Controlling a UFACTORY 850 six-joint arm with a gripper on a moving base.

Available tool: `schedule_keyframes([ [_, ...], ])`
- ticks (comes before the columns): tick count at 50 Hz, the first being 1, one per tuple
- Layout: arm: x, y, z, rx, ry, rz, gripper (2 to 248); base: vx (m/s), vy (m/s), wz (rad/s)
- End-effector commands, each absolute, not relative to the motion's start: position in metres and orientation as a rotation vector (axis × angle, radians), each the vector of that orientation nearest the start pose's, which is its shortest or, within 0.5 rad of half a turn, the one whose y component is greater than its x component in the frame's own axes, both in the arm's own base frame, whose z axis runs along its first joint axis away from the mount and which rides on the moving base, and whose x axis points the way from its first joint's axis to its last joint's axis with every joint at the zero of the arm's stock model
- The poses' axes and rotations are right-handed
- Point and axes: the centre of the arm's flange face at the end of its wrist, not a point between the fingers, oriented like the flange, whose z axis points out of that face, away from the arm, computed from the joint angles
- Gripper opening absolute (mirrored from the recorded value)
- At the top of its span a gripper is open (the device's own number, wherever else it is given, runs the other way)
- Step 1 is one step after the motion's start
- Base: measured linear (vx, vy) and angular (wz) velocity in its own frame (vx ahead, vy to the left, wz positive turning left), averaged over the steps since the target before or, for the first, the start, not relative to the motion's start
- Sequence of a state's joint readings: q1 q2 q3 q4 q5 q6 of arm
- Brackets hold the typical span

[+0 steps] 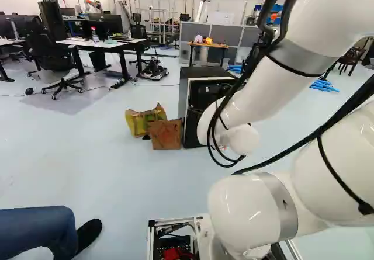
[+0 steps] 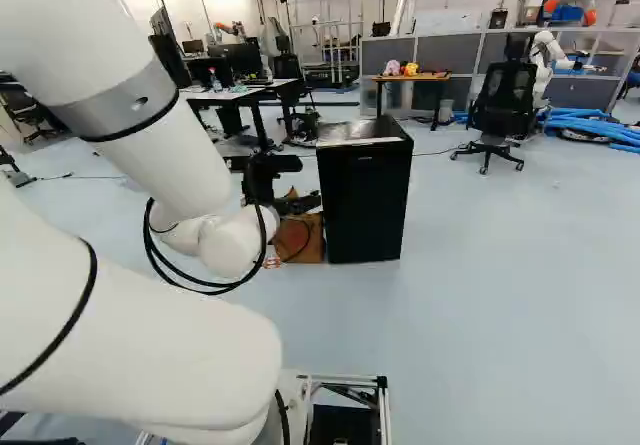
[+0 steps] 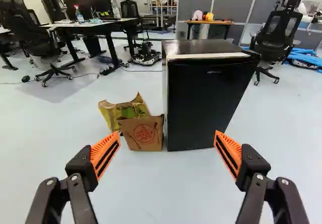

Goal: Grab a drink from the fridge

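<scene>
In the right base view my gripper (image 2: 268, 170) shows as a black shape beside the fridge (image 2: 365, 200), its fingertips hard to make out. The wrist view shows the gripper (image 3: 167, 136) open, its two orange-padded fingers wide apart with nothing between them. Ahead of them on the floor stands the small black fridge (image 3: 209, 98), its front door closed. No handle can be made out on it, and its inside is hidden. In the left base view the fridge (image 1: 193, 102) is partly covered by my arm. No drink can be seen.
Two paper bags (image 3: 143, 132) stand against the fridge's side. Desks (image 3: 95, 25) and office chairs (image 3: 279, 38) are farther back, with a small orange-topped table (image 3: 209, 22) behind the fridge. A person's leg (image 1: 38, 228) reaches in close beside the base. Another robot (image 2: 543, 60) stands far back.
</scene>
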State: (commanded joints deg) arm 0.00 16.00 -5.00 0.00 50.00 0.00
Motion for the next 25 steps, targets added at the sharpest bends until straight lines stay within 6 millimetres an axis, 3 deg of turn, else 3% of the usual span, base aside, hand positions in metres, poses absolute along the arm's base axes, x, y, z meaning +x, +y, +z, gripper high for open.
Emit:
schedule_keyframes([
  [25,0.2703,0.0000,0.3656,-2.558,0.000,-1.824,247,0.151,-0.053,0.003],
])
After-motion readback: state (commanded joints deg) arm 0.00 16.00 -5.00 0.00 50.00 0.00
